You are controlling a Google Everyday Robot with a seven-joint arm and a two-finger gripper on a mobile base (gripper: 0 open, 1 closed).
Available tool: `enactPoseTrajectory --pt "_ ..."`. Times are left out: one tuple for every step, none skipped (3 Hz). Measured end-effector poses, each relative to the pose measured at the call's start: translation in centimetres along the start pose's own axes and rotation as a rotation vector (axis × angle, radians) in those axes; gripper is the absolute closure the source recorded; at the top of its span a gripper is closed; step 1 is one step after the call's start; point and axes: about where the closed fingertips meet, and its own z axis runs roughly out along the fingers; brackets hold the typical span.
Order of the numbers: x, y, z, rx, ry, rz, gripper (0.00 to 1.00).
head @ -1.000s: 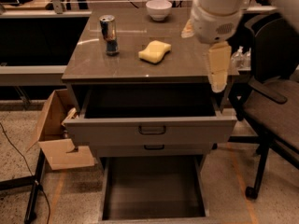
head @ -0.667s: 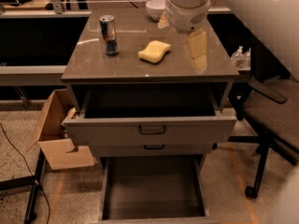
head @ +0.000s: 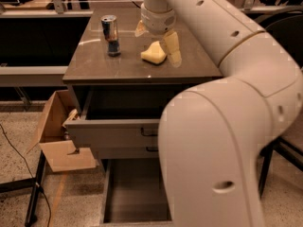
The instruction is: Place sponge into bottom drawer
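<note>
Reach step, upper centre: the cream two-finger gripper (head: pixel 157 45), fingers apart, hovers over the pale yellow foam sponge (head: pixel 154 55). Next it likely needs to close, lift, and lower into the open grey-brown bottom drawer (head: pixel 137 190).

No readable text; possibly a label on the can (head: pixel 110 35), beside the gripper (head: pixel 158 42) over the sponge (head: pixel 153 55).

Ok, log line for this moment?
claw: open, over sponge | sponge: on cabinet top, beside can | bottom drawer: pulled out
</note>
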Motion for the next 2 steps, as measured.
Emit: enactPoseTrajectory --pt "1.74 -2.44 0.58 0.06 0.012 0.021 0.0" --pt "1.78 -3.05 1.01 0.077 0.015 0.019 0.0"
